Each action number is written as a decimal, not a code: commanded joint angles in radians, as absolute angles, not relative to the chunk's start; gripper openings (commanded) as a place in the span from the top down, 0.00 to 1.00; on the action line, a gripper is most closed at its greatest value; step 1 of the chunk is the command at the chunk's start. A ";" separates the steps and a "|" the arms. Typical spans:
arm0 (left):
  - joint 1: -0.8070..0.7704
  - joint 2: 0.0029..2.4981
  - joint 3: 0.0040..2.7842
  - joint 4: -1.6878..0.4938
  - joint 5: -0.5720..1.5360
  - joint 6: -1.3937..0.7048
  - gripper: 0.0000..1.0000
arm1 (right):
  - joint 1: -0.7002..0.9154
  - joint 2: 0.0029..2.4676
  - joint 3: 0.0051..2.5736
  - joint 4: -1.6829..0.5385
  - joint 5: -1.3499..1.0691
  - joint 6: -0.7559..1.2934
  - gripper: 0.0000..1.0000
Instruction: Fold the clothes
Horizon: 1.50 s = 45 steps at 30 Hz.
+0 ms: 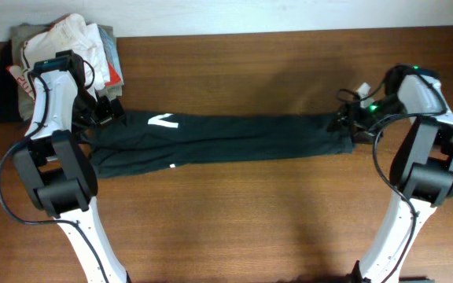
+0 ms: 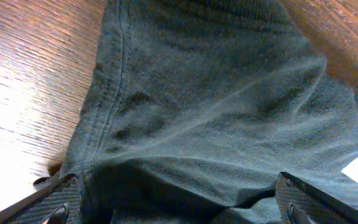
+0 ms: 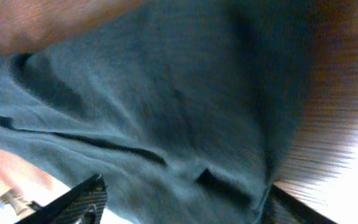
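A long dark green garment (image 1: pixel 234 137) lies stretched flat across the wooden table, with a white mark (image 1: pixel 162 120) near its left end. My left gripper (image 1: pixel 104 118) is over the garment's left end. In the left wrist view its fingers (image 2: pixel 179 211) are spread wide and open, with the cloth (image 2: pixel 216 106) and its seam lying between them. My right gripper (image 1: pixel 349 119) is over the garment's right end. In the right wrist view its fingers (image 3: pixel 185 205) are also spread open, astride the cloth (image 3: pixel 154 99).
A pile of other clothes (image 1: pixel 69 43), white, beige and red, sits at the table's back left corner, with a dark piece (image 1: pixel 2 90) beside it. Bare wooden table (image 1: pixel 250 220) lies in front of the garment, and also behind it.
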<state>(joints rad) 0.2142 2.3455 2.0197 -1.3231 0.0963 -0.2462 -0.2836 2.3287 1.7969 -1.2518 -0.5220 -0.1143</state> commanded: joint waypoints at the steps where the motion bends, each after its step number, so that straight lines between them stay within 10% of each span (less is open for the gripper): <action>1: 0.211 2.345 2.032 -1.322 0.090 -0.237 0.01 | -0.220 2.363 1.743 -1.205 -0.477 -0.025 0.67; 3: 0.211 2.345 2.032 -1.323 0.090 -0.237 0.01 | -0.232 2.363 1.747 -1.188 -0.421 0.040 0.96; 11: 0.211 2.345 2.030 -1.343 0.090 -0.237 0.01 | -0.339 2.362 2.215 -1.622 -0.302 0.068 0.96; 22: 0.211 2.345 2.030 -1.343 0.089 -0.237 0.01 | 0.080 2.362 2.236 -1.662 -0.203 -0.054 0.96; 26: 0.211 2.345 2.030 -1.344 0.090 -0.237 0.01 | 0.173 2.363 2.231 -1.657 -0.229 -0.073 0.67; 28: 0.211 2.345 2.030 -1.344 0.090 -0.237 0.01 | 0.208 2.363 2.225 -1.648 -0.255 -0.071 0.22; 35: 0.211 2.345 2.030 -1.348 0.090 -0.237 0.01 | 0.097 2.362 2.233 -1.637 -0.239 -0.029 0.15; 36: 0.211 2.345 2.030 -1.349 0.090 -0.237 0.01 | 0.073 2.362 2.233 -1.633 -0.194 -0.028 0.01; 45: 0.211 2.349 2.030 -1.349 0.416 0.001 0.01 | -0.138 2.363 2.225 -1.547 -0.179 -0.006 0.01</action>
<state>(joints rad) 0.2131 2.3455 2.0197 -1.3445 0.3145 -0.0757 -0.1242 2.3726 2.2234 -1.5661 -0.1837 -0.0074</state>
